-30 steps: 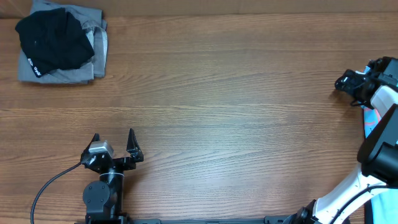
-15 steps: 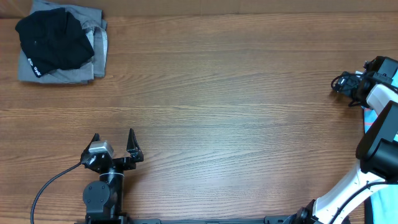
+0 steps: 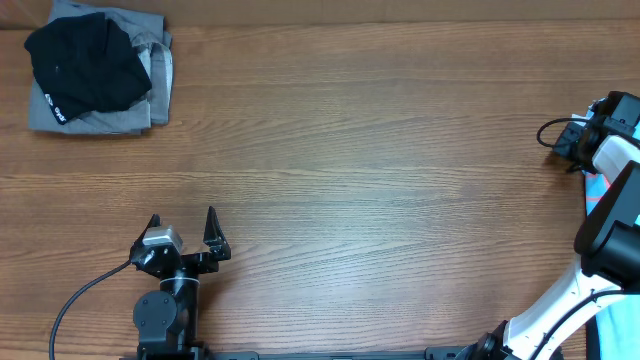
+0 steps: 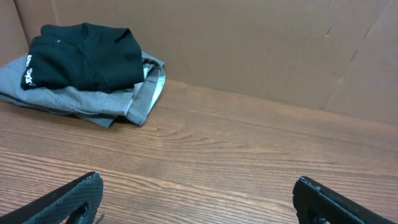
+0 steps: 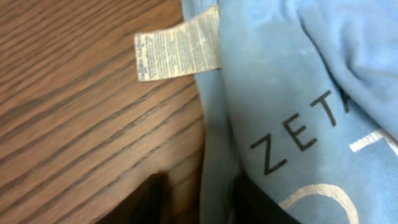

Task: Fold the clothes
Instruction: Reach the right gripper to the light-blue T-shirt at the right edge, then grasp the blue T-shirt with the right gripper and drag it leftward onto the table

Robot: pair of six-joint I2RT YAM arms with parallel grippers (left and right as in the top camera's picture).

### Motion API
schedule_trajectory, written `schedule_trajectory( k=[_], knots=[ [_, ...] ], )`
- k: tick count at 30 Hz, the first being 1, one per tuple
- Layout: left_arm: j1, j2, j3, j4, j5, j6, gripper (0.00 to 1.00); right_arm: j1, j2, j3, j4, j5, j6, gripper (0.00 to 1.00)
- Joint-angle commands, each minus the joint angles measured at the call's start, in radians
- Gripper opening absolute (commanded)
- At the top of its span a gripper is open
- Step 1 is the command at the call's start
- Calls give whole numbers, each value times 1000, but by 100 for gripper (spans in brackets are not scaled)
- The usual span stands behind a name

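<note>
The light-blue T-shirt [image 5: 280, 93] is bunched at the right edge of the tabletop [image 3: 350, 150], soft and floppy, so I'd pinch it beside the care label [image 5: 177, 46]. Right pincer [image 5: 199, 202] straddles that fabric, can't tell if it's clamped; left pincer [image 3: 182, 232] wide open

The left end effector [image 3: 182, 222] sits at seven o'clock, jaws spread wide, pointing toward twelve. The right end effector [image 3: 556, 140] reaches to three o'clock, jaws partly closed.
</note>
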Motion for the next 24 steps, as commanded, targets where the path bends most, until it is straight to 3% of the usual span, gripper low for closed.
schedule_trajectory(
  k=[1, 7, 14, 18, 24],
  knots=[
    [-6, -11, -4, 3, 5, 20, 100, 10, 43, 2, -13, -19, 9, 29],
    [-6, -11, -4, 3, 5, 20, 100, 10, 43, 2, -21, -13, 35, 4],
    [-6, -11, -4, 3, 5, 20, 100, 14, 36, 58, -90, -53, 61, 4],
    [-6, -11, -4, 3, 5, 20, 100, 47, 21, 181, -215, -212, 61, 4],
    [-6, -11, -4, 3, 5, 20, 100, 156, 3, 358, -383, -288, 61, 4]
  ],
)
